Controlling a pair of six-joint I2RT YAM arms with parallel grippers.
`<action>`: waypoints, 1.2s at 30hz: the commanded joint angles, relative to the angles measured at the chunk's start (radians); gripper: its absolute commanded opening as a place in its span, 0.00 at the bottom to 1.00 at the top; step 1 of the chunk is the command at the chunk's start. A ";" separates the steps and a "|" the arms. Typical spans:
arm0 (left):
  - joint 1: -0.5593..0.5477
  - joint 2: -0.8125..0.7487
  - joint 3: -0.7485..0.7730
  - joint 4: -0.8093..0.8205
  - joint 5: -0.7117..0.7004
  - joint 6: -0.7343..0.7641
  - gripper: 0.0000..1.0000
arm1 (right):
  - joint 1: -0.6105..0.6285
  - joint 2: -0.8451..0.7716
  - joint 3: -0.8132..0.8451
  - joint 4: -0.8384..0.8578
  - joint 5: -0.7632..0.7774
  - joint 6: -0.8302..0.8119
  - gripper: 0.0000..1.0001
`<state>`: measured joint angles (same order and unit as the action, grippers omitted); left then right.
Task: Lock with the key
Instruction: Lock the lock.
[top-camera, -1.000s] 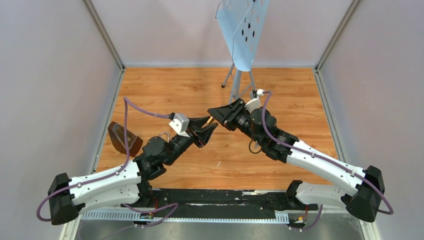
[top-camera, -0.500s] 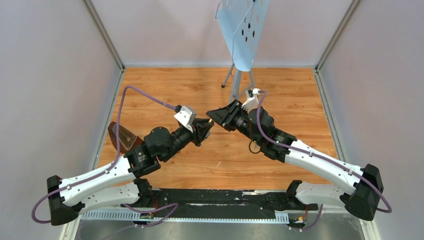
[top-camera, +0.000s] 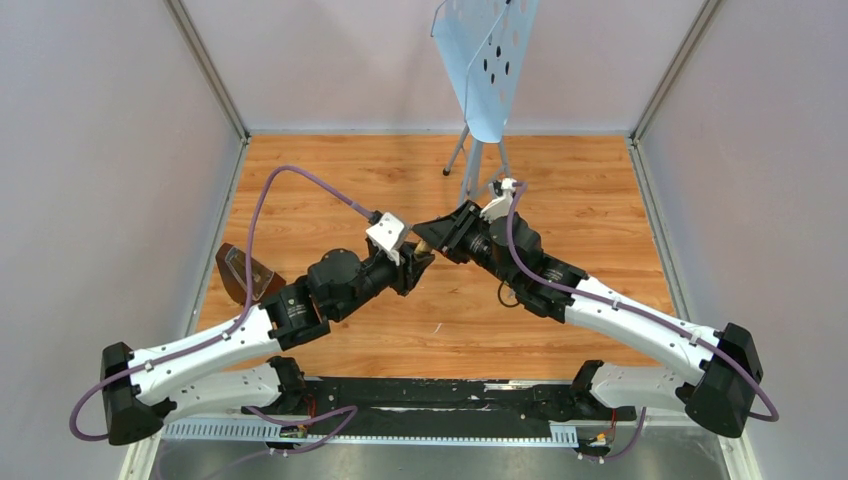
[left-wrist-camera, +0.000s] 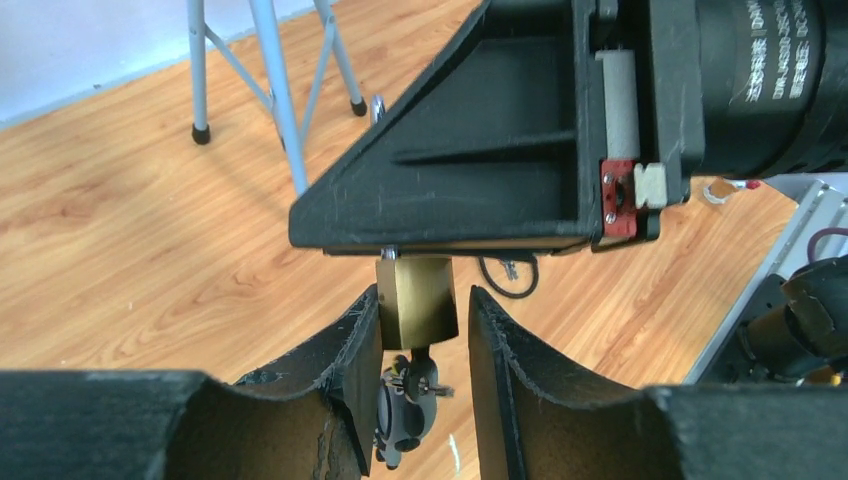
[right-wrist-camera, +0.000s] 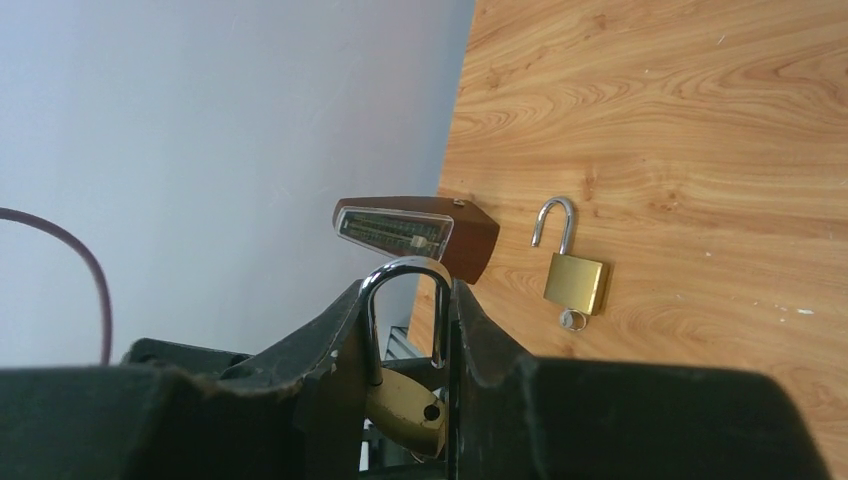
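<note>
The wooden desk (top-camera: 330, 180) carries a pale blue stand (top-camera: 485, 60) near its far edge, and both arms meet over the middle. The right gripper (right-wrist-camera: 405, 290) is clamped on the steel shackle of a brass padlock (left-wrist-camera: 417, 298). The left gripper (left-wrist-camera: 420, 310) straddles the lock's body, slightly parted, with a sliver of gap on one side. A dark fob (left-wrist-camera: 400, 425) dangles beneath. By the left edge, beside a brown case (right-wrist-camera: 420, 230), lies a second padlock (right-wrist-camera: 575, 280), shackle open, with the tiny silver key (right-wrist-camera: 572, 320) at its bottom end.
</note>
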<state>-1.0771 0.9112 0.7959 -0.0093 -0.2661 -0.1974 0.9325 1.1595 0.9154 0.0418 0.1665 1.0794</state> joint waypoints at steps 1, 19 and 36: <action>0.000 -0.043 -0.080 0.150 0.000 -0.060 0.43 | -0.001 -0.039 0.012 0.056 0.022 0.109 0.00; 0.000 -0.175 -0.242 0.478 -0.056 -0.082 0.70 | -0.003 -0.069 -0.004 0.065 0.018 0.215 0.00; 0.000 -0.082 -0.224 0.572 -0.072 -0.039 0.49 | -0.002 -0.063 -0.004 0.066 -0.001 0.226 0.00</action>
<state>-1.0775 0.8345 0.5480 0.4759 -0.3164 -0.2661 0.9325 1.1149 0.9020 0.0448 0.1734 1.2858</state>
